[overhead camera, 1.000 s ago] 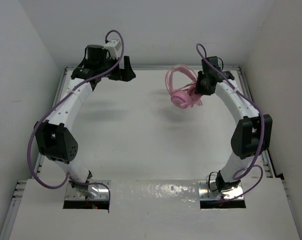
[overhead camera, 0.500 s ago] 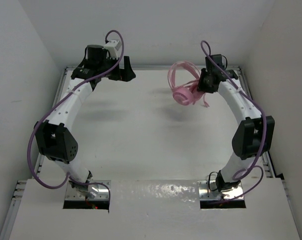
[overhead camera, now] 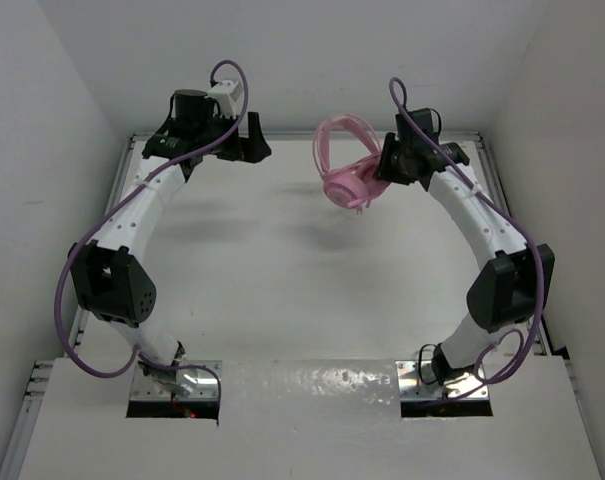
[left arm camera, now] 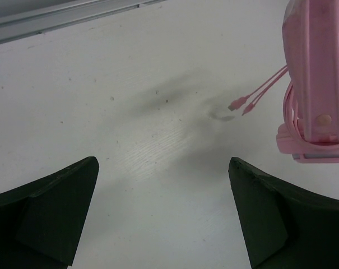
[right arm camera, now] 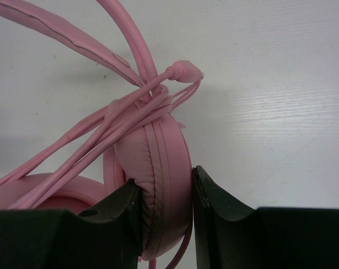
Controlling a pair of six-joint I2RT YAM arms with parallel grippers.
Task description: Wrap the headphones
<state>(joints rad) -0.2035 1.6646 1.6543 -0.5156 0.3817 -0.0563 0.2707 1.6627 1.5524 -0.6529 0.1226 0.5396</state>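
One earcup [right arm camera: 158,185] clamped in right jaws, headphones [overhead camera: 348,186] shifted left, left jaws apart

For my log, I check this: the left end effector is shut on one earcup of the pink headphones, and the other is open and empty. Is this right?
No. The right end effector is shut on one earcup of the pink headphones, as the right wrist view shows; the left end effector is open and empty.
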